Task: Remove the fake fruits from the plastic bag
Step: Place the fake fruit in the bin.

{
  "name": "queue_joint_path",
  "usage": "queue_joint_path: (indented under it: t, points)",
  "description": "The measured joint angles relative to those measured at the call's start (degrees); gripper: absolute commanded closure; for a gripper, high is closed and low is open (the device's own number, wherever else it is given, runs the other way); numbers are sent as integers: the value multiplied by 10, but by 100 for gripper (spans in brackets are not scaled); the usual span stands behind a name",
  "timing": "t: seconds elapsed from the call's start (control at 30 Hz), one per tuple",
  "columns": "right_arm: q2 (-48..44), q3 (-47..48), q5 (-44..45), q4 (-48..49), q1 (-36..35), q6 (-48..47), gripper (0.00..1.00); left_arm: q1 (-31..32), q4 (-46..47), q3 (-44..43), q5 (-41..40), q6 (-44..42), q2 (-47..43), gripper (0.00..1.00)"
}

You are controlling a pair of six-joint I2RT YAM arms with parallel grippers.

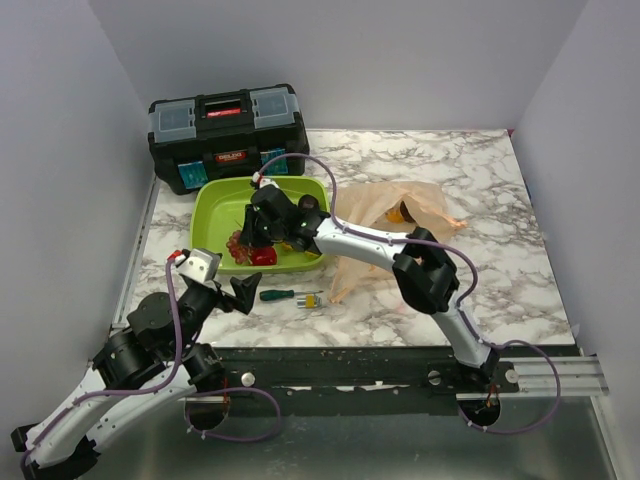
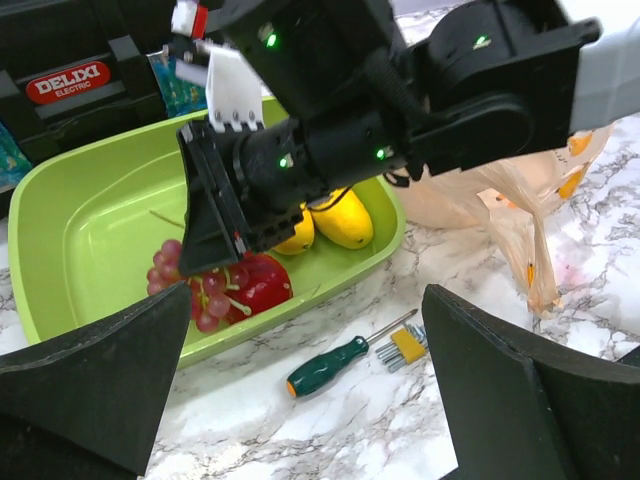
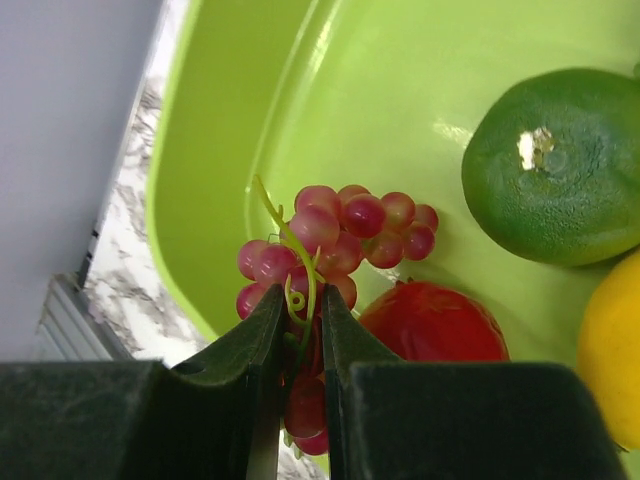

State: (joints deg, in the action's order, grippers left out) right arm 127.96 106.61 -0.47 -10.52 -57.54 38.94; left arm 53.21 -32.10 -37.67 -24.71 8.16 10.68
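Right gripper (image 3: 298, 330), closest to the wrist lens, has its jaws drawn to a narrow slit, pinching the grape cluster (image 3: 340, 235) by its stem and lower berries; the cluster hangs low over the near-left part of the lime-green tray (image 3: 230, 120), and whether it touches the floor cannot be told; beside it in the tray lie a red apple-like ball (image 3: 435, 320), a green round fruit (image 3: 555, 165) and two yellow fruits (image 2: 340, 215); the tray sits toward the far-left corner of the counter (image 1: 500, 290), just in front of the toolbox (image 1: 225, 135); the plastic bag (image 1: 430, 200) lies slack to the right of the tray, mid-counter, with an orange fruit (image 1: 398, 212) showing through its film; left gripper (image 1: 240, 292) hovers wide open and empty by the near edge, beside a screwdriver (image 1: 278, 295); judged progress: most fruits are out, the grapes await release, and at least the orange one is left to fetch; no purple fruit can be made out.
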Motion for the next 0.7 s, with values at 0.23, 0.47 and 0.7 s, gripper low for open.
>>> queue_joint_path:
  t: [0.23,0.47,0.7]
  points:
    - [47,31,0,-29,-2,0,84,0,5,1,1,-2,0,3]
    - [66,53,0,-46,-2,0,60,0,7,2,2,-2,1,2]
    - [61,59,0,-56,-2,-10,39,0,7,2,5,-3,5,2]
